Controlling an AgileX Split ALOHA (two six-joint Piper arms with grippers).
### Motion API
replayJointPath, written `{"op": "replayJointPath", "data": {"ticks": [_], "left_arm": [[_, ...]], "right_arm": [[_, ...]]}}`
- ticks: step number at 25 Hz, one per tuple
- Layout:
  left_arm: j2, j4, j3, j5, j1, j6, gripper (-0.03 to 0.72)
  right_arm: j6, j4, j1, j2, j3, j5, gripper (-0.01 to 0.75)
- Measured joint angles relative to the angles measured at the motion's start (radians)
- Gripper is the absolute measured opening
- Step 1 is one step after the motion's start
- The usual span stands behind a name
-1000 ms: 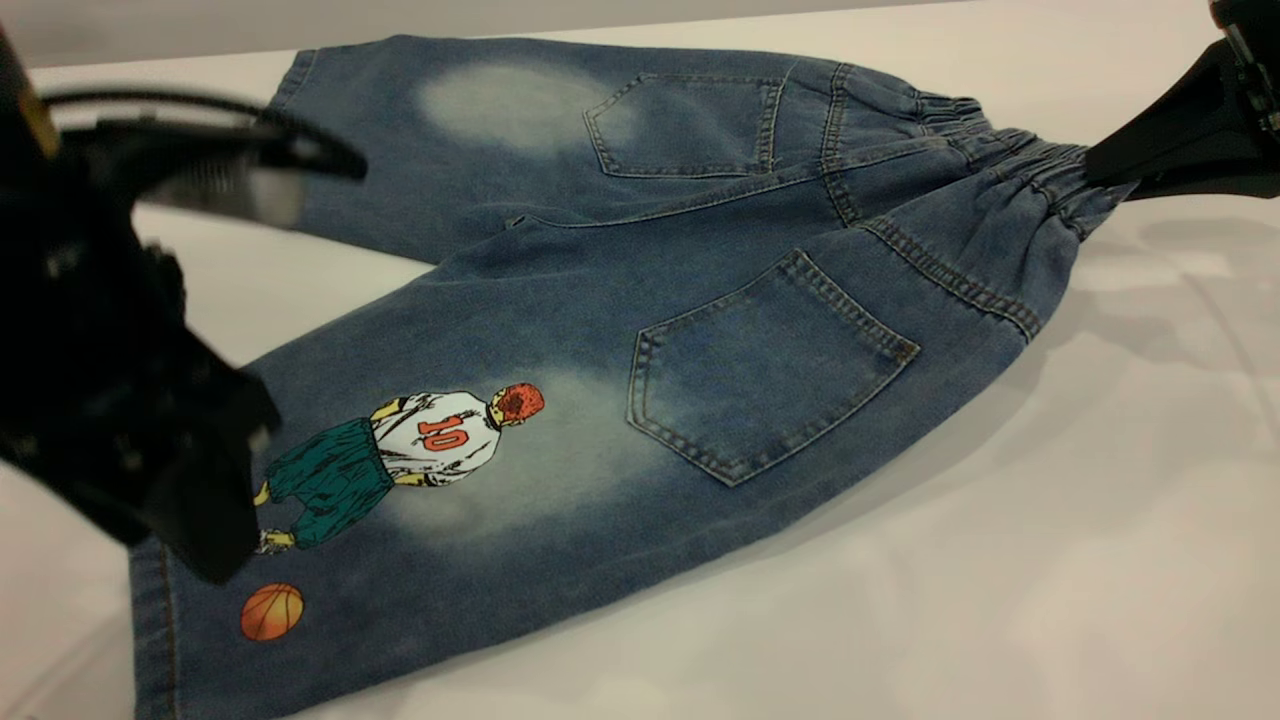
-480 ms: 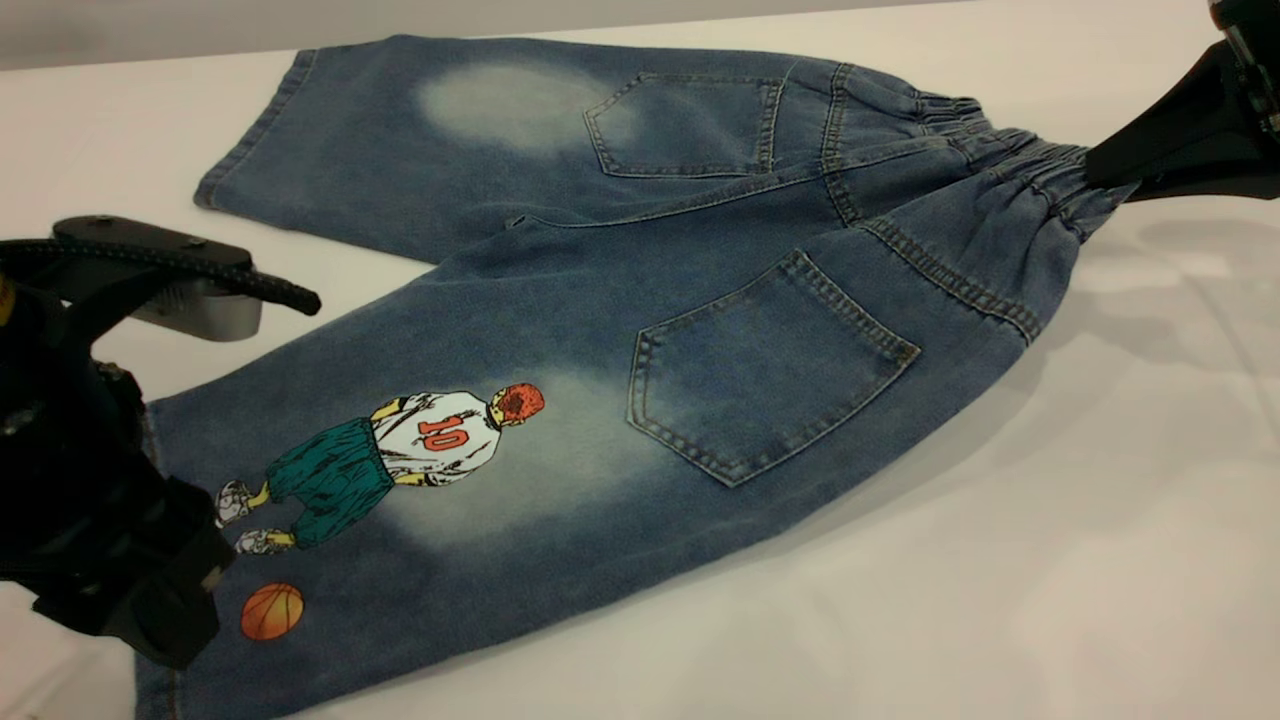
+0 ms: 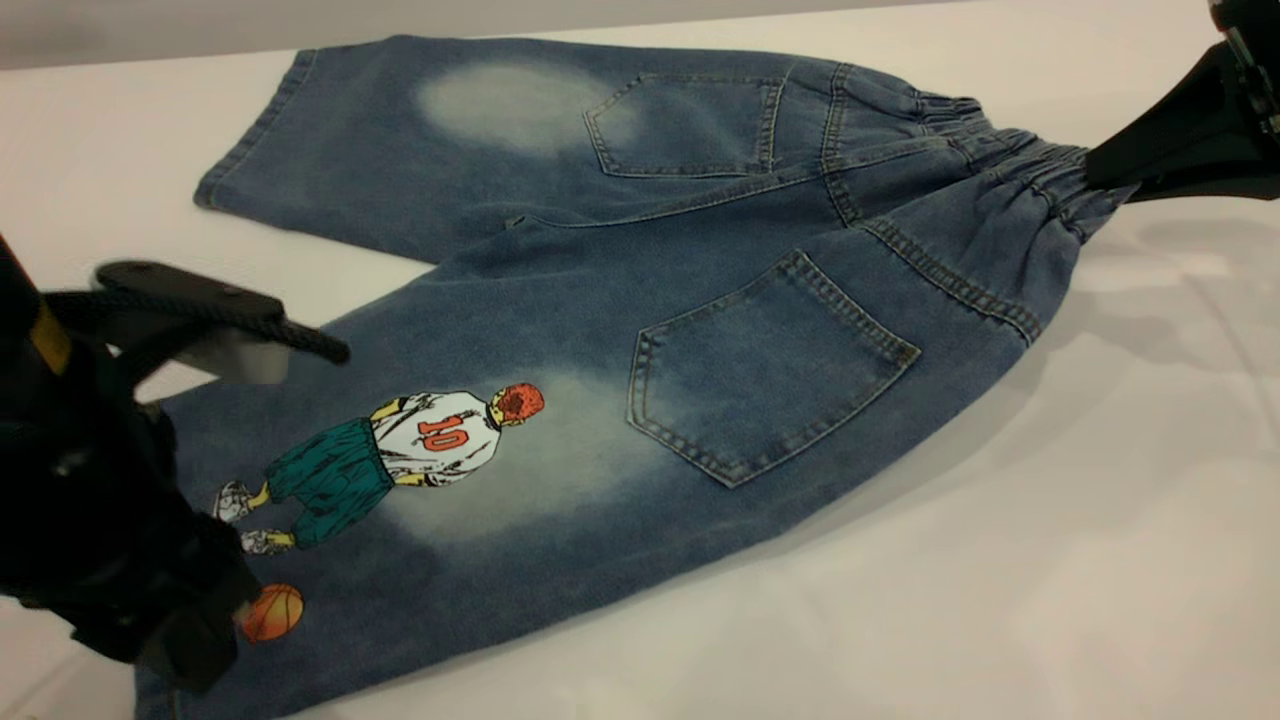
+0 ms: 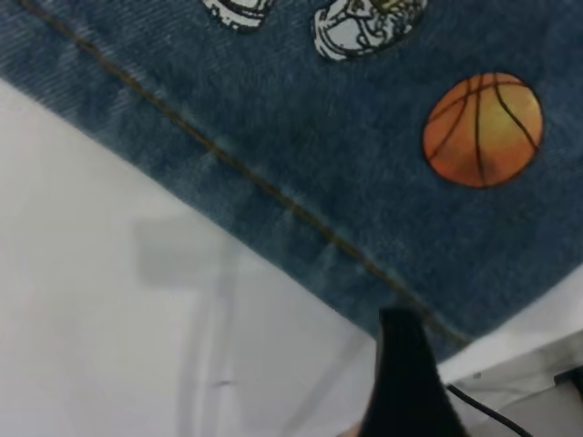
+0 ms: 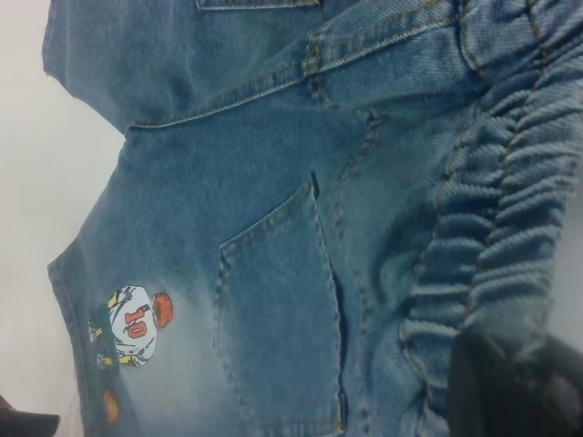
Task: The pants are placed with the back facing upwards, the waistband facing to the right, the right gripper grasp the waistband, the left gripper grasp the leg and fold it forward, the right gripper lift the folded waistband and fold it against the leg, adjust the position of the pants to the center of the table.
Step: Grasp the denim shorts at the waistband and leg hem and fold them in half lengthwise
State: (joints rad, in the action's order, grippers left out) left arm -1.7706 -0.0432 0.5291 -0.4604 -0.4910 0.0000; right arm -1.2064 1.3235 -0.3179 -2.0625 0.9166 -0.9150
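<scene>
Blue denim pants (image 3: 620, 300) lie back side up on the white table, with the elastic waistband (image 3: 1040, 175) to the right. My right gripper (image 3: 1100, 170) is shut on the waistband, which bunches and lifts slightly there. In the right wrist view the gathered waistband (image 5: 492, 228) runs into the dark right gripper (image 5: 510, 391). My left gripper (image 3: 195, 640) hangs open over the near leg's hem, beside the printed basketball (image 3: 272, 612). In the left wrist view one of its fingertips (image 4: 401, 364) sits at the hem seam (image 4: 273, 191), near the basketball (image 4: 483, 129). It holds no cloth.
The far leg (image 3: 330, 140) lies flat toward the back left. A printed player figure (image 3: 400, 450) marks the near leg. Bare white table (image 3: 950, 550) stretches to the front and right. The table's near edge and a cable (image 4: 510, 414) show in the left wrist view.
My left gripper came down from above the player figure's feet to the near leg's hem, then shifted slightly toward the basketball print. The right gripper and waistband stayed still.
</scene>
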Motion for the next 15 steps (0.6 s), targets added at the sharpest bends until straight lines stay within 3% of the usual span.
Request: {"op": "replayJointPath", "data": {"ticks": [15], "left_arm": [[-0.091,-0.009,0.002,0.076,0.0,0.0,0.411]], "right_arm": [[-0.002,0.0,0.0,0.0,0.0,0.002,0.029]]}}
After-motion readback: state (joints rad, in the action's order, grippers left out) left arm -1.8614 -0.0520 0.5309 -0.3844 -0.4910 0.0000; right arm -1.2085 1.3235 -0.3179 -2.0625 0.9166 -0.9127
